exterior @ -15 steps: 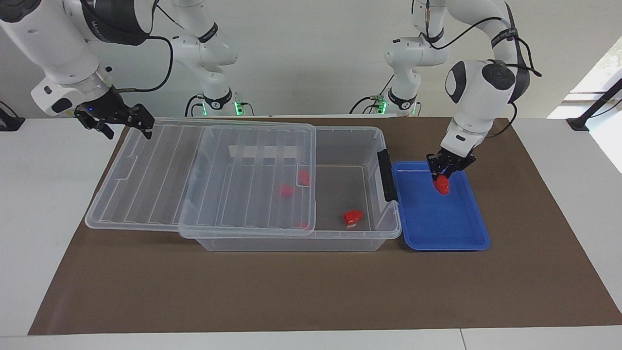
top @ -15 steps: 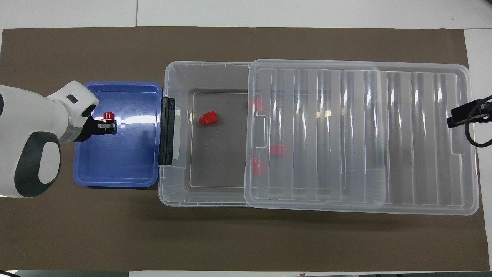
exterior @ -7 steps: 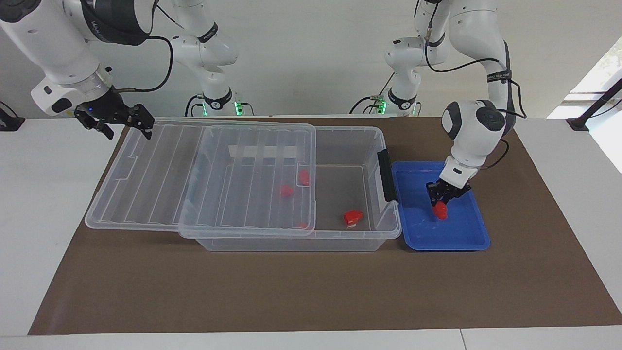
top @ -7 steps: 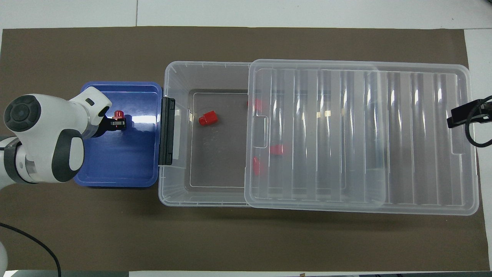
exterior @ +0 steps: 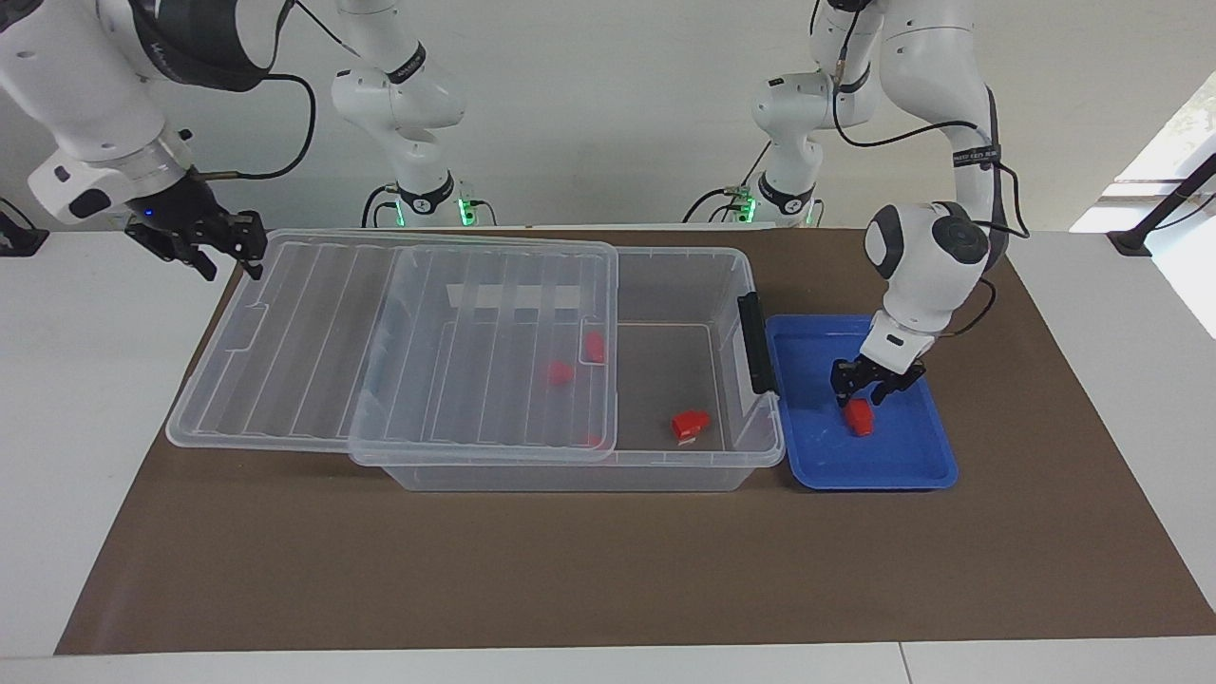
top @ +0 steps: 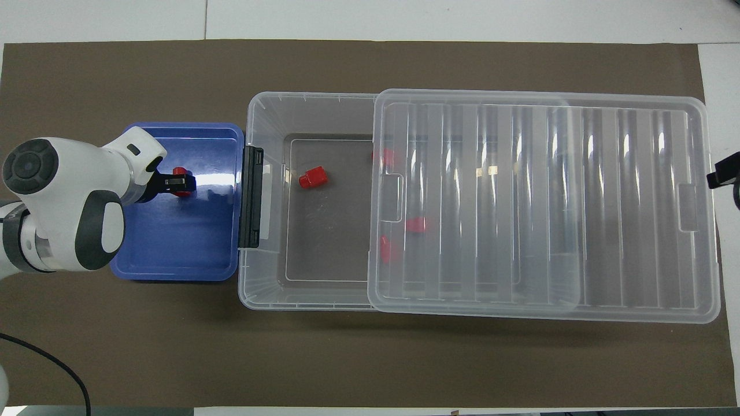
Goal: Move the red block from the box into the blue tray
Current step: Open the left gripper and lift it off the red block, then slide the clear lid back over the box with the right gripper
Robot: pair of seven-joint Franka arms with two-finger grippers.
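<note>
The blue tray (exterior: 893,461) lies beside the latch end of the box (exterior: 679,275), toward the left arm's end; it also shows in the overhead view (top: 173,242). A red block (exterior: 860,416) lies in the tray, partly covered from above (top: 180,171). My left gripper (exterior: 866,388) is open just above that block (top: 176,182). Another red block (exterior: 690,424) lies in the uncovered part of the box (top: 313,177). My right gripper (exterior: 228,252) is open and empty, up beside the lid's end.
The ribbed clear lid (exterior: 399,342) is slid half off the box toward the right arm's end (top: 537,202). Three more red blocks show through it (top: 416,225). A black latch (exterior: 755,342) faces the tray. A brown mat (exterior: 570,570) covers the table.
My left gripper came down into the tray with the red block and opened; the block now lies on the tray floor. My right gripper drew only slightly away from the lid's end.
</note>
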